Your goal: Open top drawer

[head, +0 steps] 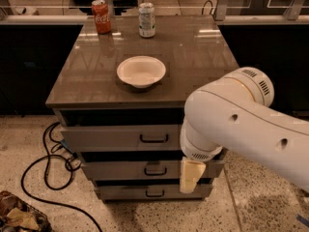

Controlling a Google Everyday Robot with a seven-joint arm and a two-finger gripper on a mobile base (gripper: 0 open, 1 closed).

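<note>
Pincer (190, 175): hangs below the white arm (241, 122), in front of the right end of the middle drawer (120, 170), with its tip level with the front of the bottom drawer (125, 193). Whether the pincer is spread or pressed together cannot be told; only one cream-coloured face of it shows. It holds nothing that can be seen.

Top drawer (111, 138): above and to the left of the pincer, directly under the bench (193, 57). A dark gap runs along its upper edge. Its black loop handle (154, 138) lies up and to the left of the pincer, apart from it. The arm's wrist covers the drawer's right end.

Items on the bench, all above and beyond the pincer:
- white bowl (141, 71), up and to the left, near the bench centre
- red Coca-Cola can (101, 16), far upper left, at the rear edge
- silver can (147, 19), just right of the red can, upright

Floor: a black cable (48, 170) loops well to the left of the pincer, at about its height
</note>
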